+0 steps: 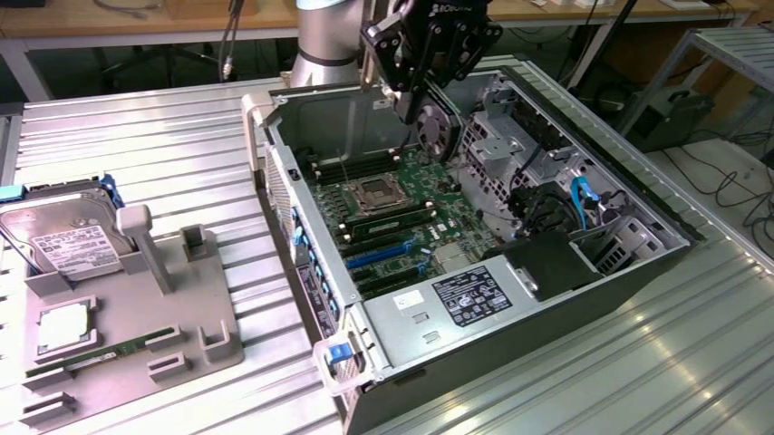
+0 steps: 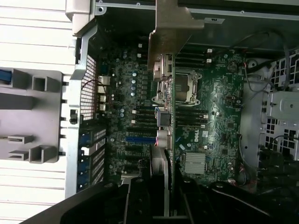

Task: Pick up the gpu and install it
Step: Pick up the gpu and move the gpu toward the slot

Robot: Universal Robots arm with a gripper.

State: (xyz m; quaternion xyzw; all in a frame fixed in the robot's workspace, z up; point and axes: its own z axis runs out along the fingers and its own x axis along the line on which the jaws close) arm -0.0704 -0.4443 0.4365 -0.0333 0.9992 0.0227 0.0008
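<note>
Exterior view: the end effector point(image 1: 415, 98) hangs over the far part of an open computer case point(image 1: 532, 349) that lies on its side on a ribbed metal table point(image 1: 145, 136). Its fingers are pinched onto the gpu point(image 1: 438, 134), gripping it by its upper edge. The card is upright, its round black fan facing the exterior view's left and slightly toward the camera. It is above the green motherboard point(image 1: 405, 222), beyond the processor socket point(image 1: 372, 193) and close to the metal drive cage point(image 1: 508, 136). Whether its lower edge touches the board cannot be told. The blue expansion slots point(image 1: 381, 256) lie nearer the camera, apart from the card, and a boxed power supply point(image 1: 466, 304) with a dark label fills the case's near corner.

To the exterior view's left, a grey holder point(image 1: 181, 308) stands on the table well apart from the case. A silver hard drive point(image 1: 67, 240) with a white label leans in it, a square processor chip point(image 1: 61, 328) lies flat in it, and a narrow green memory stick point(image 1: 103, 353) sits along its near edge.

In the wrist view the card is seen edge-on between the two dark fingers point(image 2: 140, 198). Its silver end bracket point(image 2: 170, 32) is at the far end, by the case wall, and the motherboard spreads beneath it.
</note>
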